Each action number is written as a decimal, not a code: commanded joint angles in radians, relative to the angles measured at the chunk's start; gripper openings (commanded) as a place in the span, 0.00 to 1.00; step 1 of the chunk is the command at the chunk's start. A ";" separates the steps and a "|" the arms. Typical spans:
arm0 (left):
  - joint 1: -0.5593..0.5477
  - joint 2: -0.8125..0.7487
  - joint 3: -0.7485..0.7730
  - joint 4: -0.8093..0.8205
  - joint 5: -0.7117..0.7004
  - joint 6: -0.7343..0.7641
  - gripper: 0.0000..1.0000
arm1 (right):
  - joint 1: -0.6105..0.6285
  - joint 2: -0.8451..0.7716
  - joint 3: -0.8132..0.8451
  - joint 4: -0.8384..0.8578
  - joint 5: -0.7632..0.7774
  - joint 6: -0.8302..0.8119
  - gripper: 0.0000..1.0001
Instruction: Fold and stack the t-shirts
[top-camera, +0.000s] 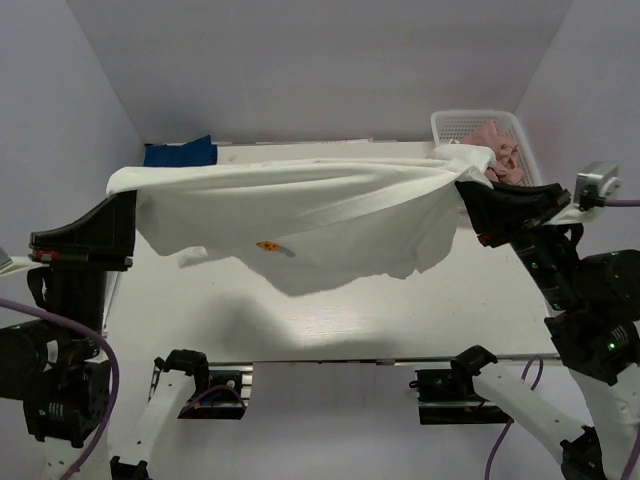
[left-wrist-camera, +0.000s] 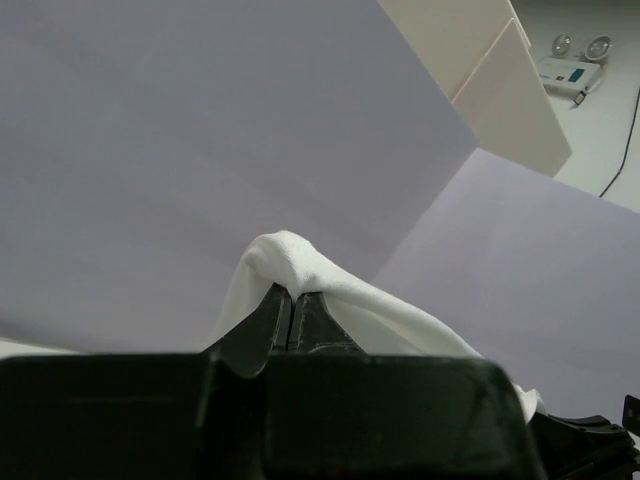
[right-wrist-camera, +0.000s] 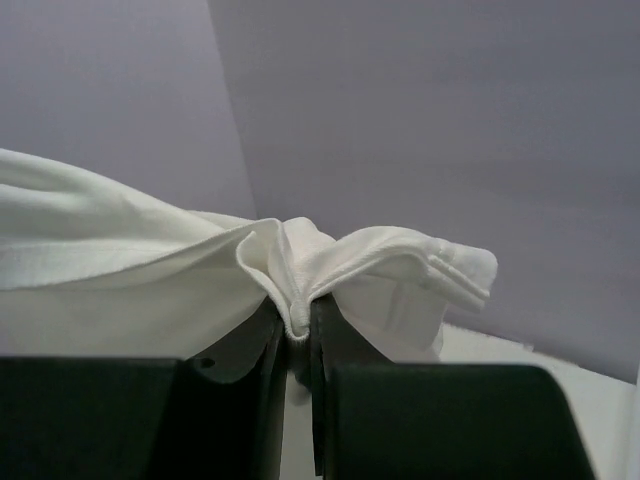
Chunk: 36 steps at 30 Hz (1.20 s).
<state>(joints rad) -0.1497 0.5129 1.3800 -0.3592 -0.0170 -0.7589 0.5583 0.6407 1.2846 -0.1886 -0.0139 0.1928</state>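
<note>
White t-shirt (top-camera: 300, 215) is held stretched in the air above the table (top-camera: 400, 310), well clear of its surface, so that the cloth can hang open and be laid down flat for folding. One top corner is pinched by the left gripper (top-camera: 128, 203), whose jaws are seen in the left wrist view closed tight on a bunched fold of the cloth. The other corner is clamped in the same way by the right gripper (top-camera: 466, 190), with a hem squeezed between its closed jaws. The middle of the white t-shirt sags between the two holds, and a small coloured print is seen near its lower edge. A blue t-shirt (top-camera: 180, 153) is lying at the far left of the table, and a pink t-shirt (top-camera: 490, 135) is left in the basket (top-camera: 450, 120) at the far right, the blue one judged to be already folded and the pink one to be waiting its turn.
</note>
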 joint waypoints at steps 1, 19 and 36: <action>0.009 0.035 0.030 -0.047 -0.012 0.010 0.00 | -0.008 0.016 0.028 -0.069 0.000 0.026 0.00; 0.018 0.674 -0.556 -0.164 -0.051 -0.077 1.00 | -0.115 0.841 -0.127 -0.153 0.394 0.183 0.90; -0.074 0.803 -0.585 -0.063 0.226 0.136 1.00 | -0.026 0.679 -0.593 -0.040 -0.020 0.329 0.90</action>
<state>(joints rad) -0.1989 1.3037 0.8101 -0.4572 0.1474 -0.6594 0.5205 1.3224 0.7605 -0.2749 0.0486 0.4595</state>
